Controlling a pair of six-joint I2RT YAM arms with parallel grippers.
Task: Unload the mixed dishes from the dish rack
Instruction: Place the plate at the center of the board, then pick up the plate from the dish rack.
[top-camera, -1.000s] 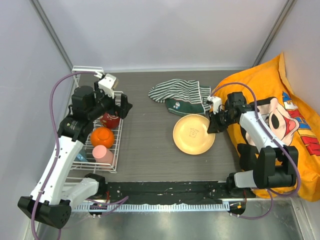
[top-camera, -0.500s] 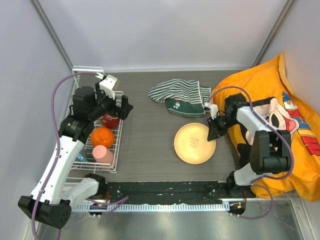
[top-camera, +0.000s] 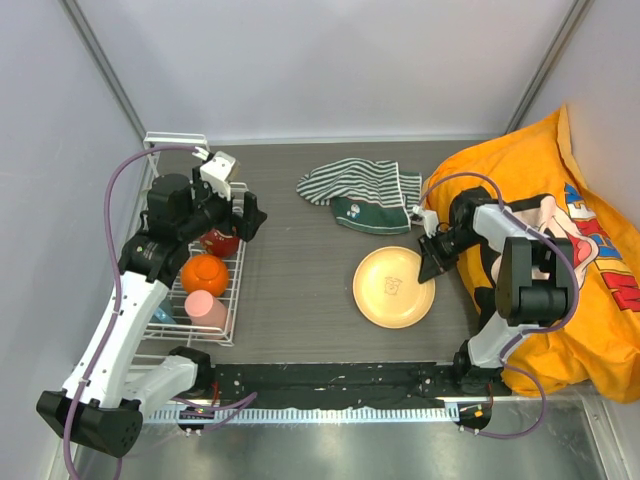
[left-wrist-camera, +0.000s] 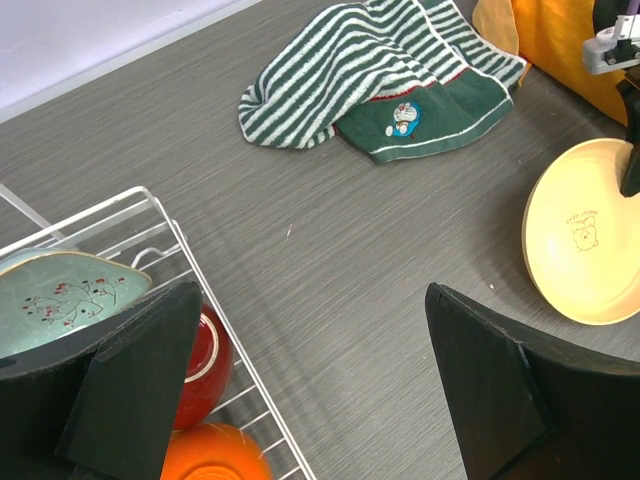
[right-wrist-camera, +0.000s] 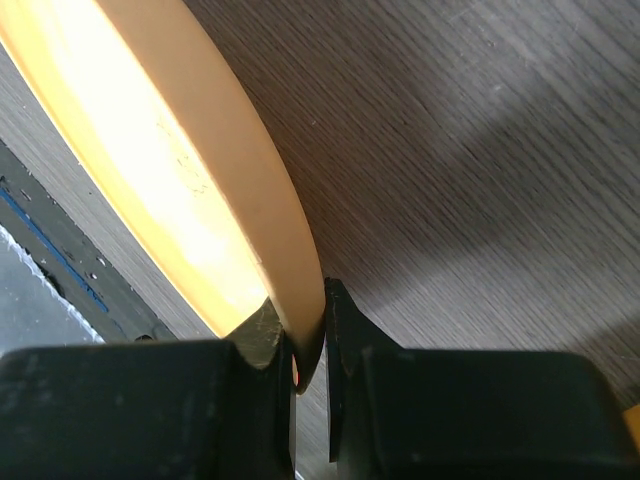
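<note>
Bright, even light falls from above, and the overhead view is sharp with only faint, soft shadows. In the right wrist view the plate (right-wrist-camera: 190, 160) glares nearly white inside, a broad soft shadow crosses the table (right-wrist-camera: 450, 60), and the right fingers (right-wrist-camera: 120, 400) are black and blurred. The left fingers (left-wrist-camera: 500, 400) likewise lack detail.

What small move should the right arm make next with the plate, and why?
Probably open the right gripper and let go. It pinches the rim of the tan plate, which seems to lie on the table, already outside the dish rack.
</note>
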